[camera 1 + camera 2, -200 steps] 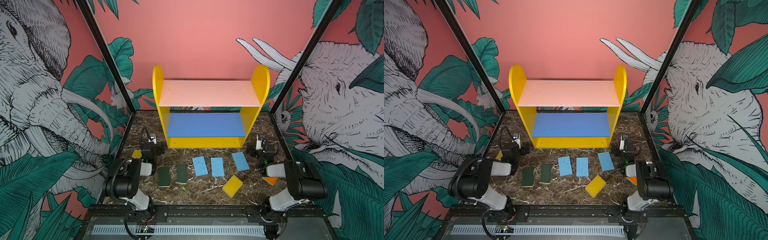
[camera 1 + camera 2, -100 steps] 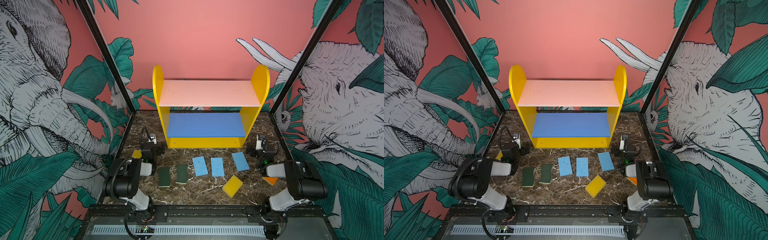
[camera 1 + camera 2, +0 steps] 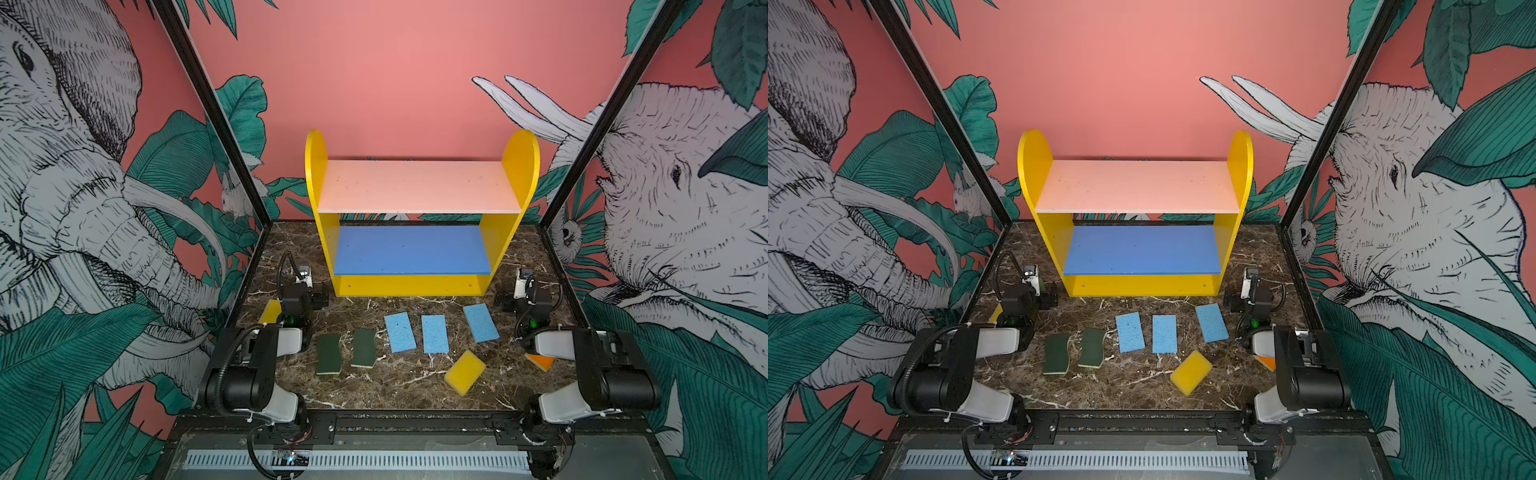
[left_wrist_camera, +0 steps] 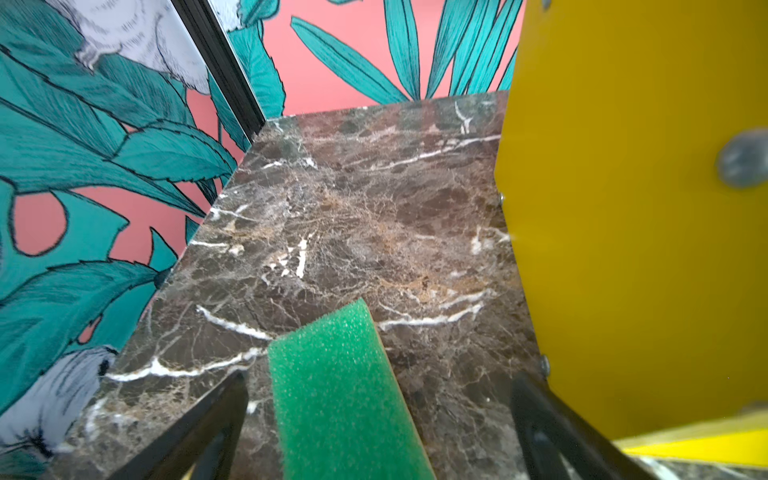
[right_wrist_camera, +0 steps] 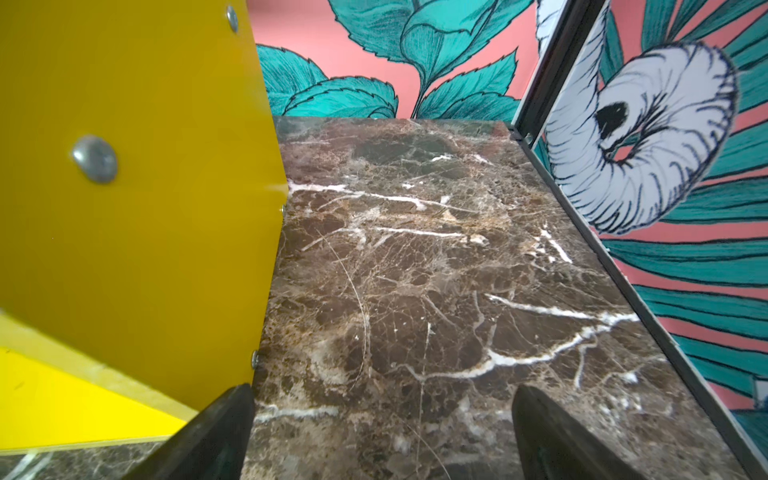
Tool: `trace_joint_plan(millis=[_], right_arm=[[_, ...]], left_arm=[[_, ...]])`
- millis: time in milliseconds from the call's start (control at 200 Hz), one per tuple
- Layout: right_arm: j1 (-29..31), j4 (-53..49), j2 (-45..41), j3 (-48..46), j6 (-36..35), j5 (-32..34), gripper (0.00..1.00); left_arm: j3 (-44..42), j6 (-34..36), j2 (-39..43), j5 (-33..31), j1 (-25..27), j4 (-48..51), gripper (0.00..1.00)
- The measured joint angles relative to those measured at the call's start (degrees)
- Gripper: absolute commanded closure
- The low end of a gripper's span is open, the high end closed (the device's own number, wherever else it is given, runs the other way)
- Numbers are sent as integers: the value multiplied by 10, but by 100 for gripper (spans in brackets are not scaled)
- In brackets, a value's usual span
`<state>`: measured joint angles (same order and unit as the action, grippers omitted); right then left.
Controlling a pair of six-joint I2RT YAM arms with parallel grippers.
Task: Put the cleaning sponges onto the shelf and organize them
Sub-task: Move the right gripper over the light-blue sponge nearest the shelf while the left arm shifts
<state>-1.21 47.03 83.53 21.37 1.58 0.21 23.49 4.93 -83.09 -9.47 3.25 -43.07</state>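
Left wrist view: my left end effector (image 4: 378, 384) is wide apart near the green sponge (image 4: 332, 395). My right end effector (image 5: 382, 390) is apart, empty. The shelf (image 3: 415, 187) is bare. Next I should squeeze that sponge.

Your shelf (image 3: 419, 286) stands upright at the back of the desk (image 3: 415, 386), with yellow round-topped sides, a pale pink top board (image 3: 415, 187) and a blue middle board (image 3: 409, 249). In front of it you have three light-blue sponges (image 3: 434, 333) lying flat in a row, apart from one another, the rightmost slightly turned. Left of them, two wavy dark-green sponges (image 3: 329, 354) lie side by side with their yellow bases showing. A yellow sponge (image 3: 465, 372) lies askew nearer the front. A second yellow sponge (image 3: 270, 311) on the left and an orange sponge (image 3: 540, 361) on the right are only partly in view. The bright green sponge (image 4: 340, 395) lies flat near the shelf's left side.
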Motion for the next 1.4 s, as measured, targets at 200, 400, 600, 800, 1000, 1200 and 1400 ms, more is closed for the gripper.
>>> trace_joint_plan(millis=[200, 400, 600, 800, 1000, 1200, 1400], right_arm=[[4, -119, -63, 47, 21, 20, 1], [48, -202, -105, 74, 41, 81, 1], [137, -299, -182, 76, 72, 170, 1], [175, -418, -223, 98, 142, 214, 1], [233, -522, -226, 115, 203, 247, 2], [272, -587, -224, 126, 227, 258, 4], [283, -618, -225, 131, 239, 256, 4]], left_arm=[[41, -28, 59, -35, 1, 97, 1], [43, -85, 138, -101, 2, 167, 1], [40, -175, 238, -131, 7, 257, 4], [37, -238, 282, -143, 24, 351, 6], [53, -265, 297, -138, 27, 445, 8], [87, -279, 324, -134, 34, 513, 11], [123, -280, 336, -136, 51, 554, 11]])
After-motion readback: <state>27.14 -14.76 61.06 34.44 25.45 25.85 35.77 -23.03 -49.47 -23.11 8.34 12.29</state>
